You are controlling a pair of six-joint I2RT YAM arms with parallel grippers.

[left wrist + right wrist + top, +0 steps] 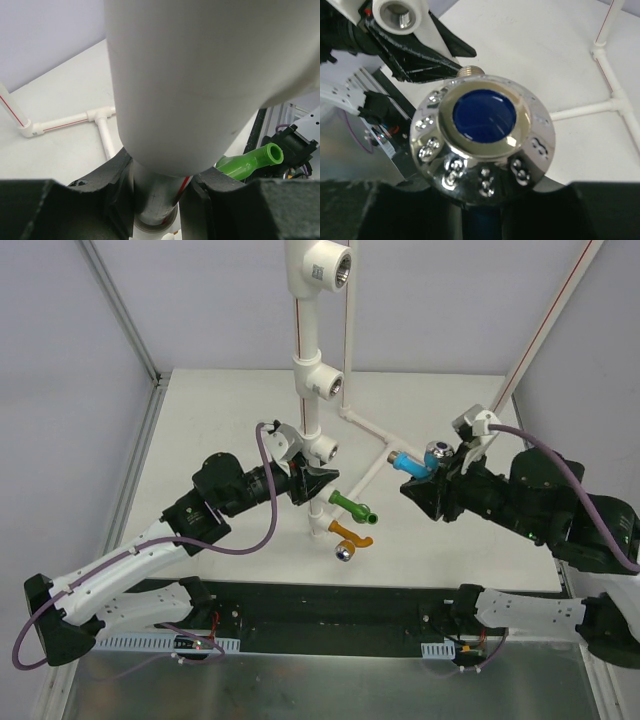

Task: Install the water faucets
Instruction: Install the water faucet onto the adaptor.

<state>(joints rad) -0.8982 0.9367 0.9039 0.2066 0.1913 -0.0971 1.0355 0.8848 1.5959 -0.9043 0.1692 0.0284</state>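
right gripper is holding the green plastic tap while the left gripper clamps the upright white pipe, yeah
No: the right gripper holds the light blue plastic tap, as the top view shows; the green plastic tap is beside the upright white pipe, which the left gripper does clamp.

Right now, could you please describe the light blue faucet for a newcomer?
From the tall white pipe stand, look right to the right hand. The light blue faucet is clamped there, while the green faucet and orange faucet sit by its base.
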